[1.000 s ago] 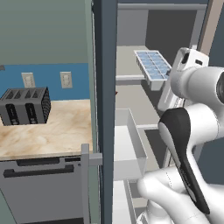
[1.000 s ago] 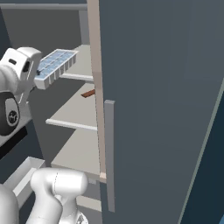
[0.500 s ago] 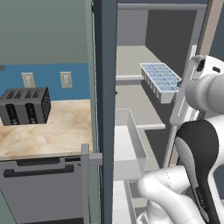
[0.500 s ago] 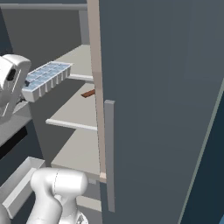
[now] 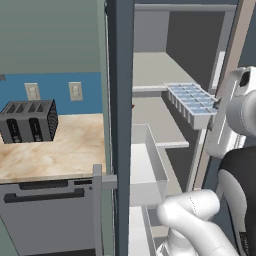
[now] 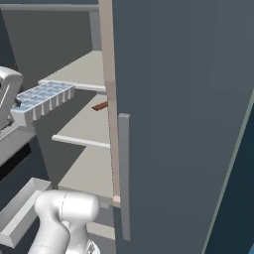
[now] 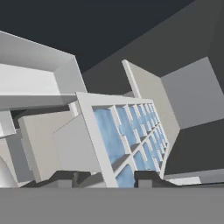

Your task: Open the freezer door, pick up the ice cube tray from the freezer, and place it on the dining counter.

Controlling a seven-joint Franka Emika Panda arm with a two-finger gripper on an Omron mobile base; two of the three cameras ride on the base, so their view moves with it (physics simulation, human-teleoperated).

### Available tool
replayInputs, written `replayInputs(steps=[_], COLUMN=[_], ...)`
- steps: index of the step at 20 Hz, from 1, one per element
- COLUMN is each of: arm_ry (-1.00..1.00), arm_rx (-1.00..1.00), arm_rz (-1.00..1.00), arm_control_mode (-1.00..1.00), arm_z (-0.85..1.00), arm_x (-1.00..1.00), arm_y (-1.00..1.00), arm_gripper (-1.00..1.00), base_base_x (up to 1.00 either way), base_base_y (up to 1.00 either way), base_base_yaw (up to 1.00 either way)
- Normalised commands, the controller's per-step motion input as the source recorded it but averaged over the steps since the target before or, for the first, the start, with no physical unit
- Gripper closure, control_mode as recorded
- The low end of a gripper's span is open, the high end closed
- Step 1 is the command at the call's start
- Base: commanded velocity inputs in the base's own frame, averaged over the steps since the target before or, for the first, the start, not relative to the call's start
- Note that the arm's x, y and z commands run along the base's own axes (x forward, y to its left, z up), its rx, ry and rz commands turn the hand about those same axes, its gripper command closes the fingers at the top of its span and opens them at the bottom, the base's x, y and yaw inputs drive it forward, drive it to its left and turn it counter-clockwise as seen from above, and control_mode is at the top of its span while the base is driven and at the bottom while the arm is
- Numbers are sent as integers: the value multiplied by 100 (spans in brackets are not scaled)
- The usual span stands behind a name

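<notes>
Toaster (image 5: 28, 120): black, on the beige worktop (image 5: 60, 147) near its back edge, under two wall sockets. Freezer (image 5: 155, 80): open, pale shelves inside, white bin (image 5: 147, 167) low at the front. Brown bar (image 6: 100, 105): flat on a middle shelf, toward its back. Ice cube tray (image 5: 192, 103): white with pale blue cubes, held in the air in front of the shelves. Gripper (image 7: 113, 178): narrowly closed on one end of the ice cube tray. Freezer door (image 6: 178, 119): swung open, handle (image 6: 124, 176) upright.

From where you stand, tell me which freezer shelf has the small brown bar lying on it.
The middle shelf, below the top shelf and above the lowest one. The brown bar lies toward the back; the other two shelves look bare.
</notes>
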Motion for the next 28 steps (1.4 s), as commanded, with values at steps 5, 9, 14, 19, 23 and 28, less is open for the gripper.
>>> replayInputs(steps=[5, 9, 14, 19, 23, 28], arm_ry=[0, 0, 0, 0, 0, 0], arm_rx=[0, 0, 0, 0, 0, 0], arm_rz=[0, 0, 0, 0, 0, 0], arm_control_mode=[-100, -100, -100, -100, 100, 100], arm_z=[0, 0, 0, 0, 0, 0], arm_x=[-18, -5, 0, -1, 0, 0], arm_y=[-9, -3, -1, 0, 0, 0], arm_gripper=[100, 100, 100, 100, 100, 100], base_base_x=[0, 0, 0, 0, -32, -79], base_base_y=[0, 0, 0, 0, 0, -1], base_base_yaw=[0, 0, 0, 0, 0, 0])
